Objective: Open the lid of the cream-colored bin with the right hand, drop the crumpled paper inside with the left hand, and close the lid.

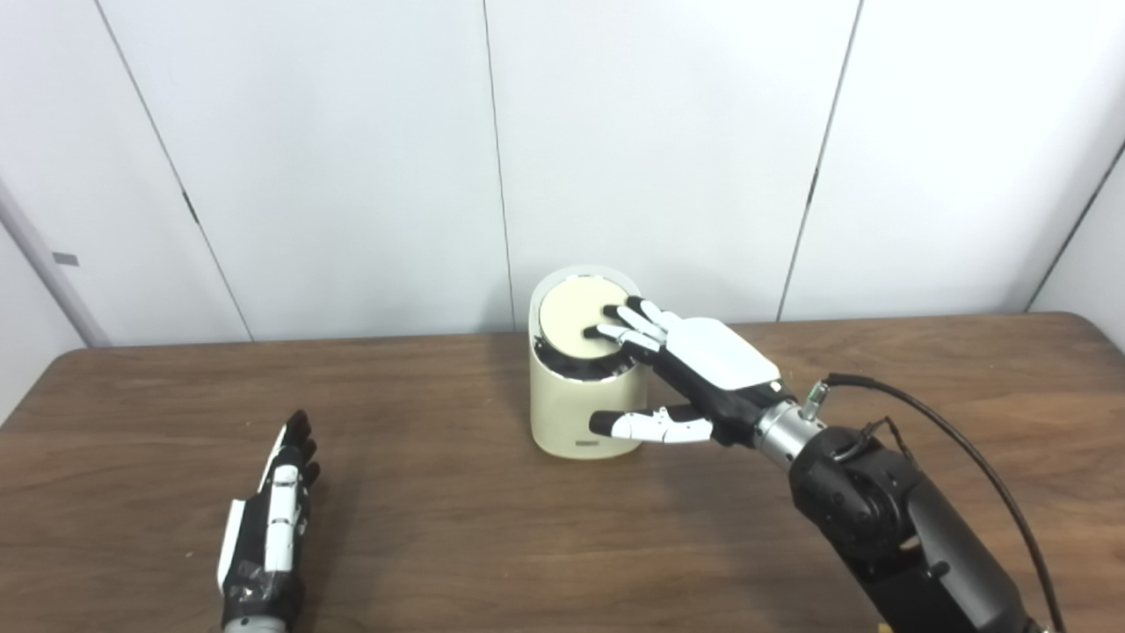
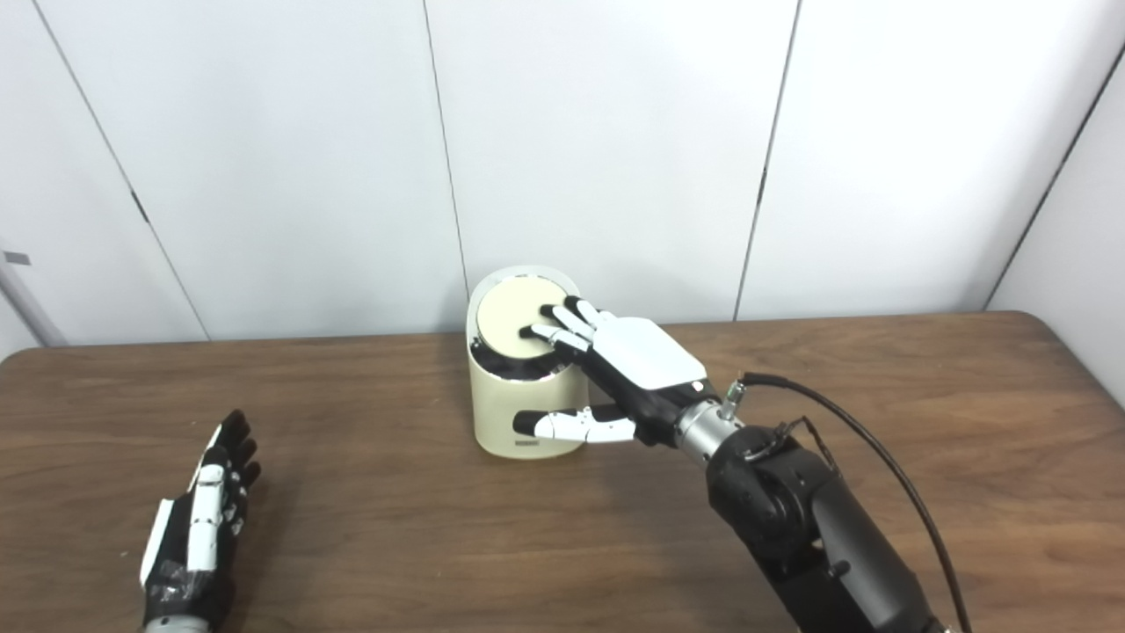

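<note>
Looking down through the head cameras, I am seeing the cream-colored bin [image 1: 580,413] standing upright on the brown wooden table [image 1: 457,545], toward the far edge and close to the white panelled wall [image 1: 352,158]. Its round lid [image 1: 576,321] is tilting, with the near edge dipping into the bin so that a dark crescent of the inside is showing along the front rim.

My right hand [image 1: 694,369] is reaching in from the right and lying over the top of the bin, palm down. Its fingers [image 1: 628,325] are spread a little and their dark tips are resting on the right part of the lid, while the thumb [image 1: 646,426] is stretching out lower down in front of the bin's side wall; I cannot tell whether it is touching that wall. It is not gripping anything. A black cable [image 1: 958,440] is looping up from the right wrist and running back along the forearm.

My left hand [image 1: 272,519] is lying well apart from the bin, near the left front of the table, fingers straight and held side by side, pointing away from me. It is holding nothing.

I am not finding the crumpled paper anywhere in either view.
</note>
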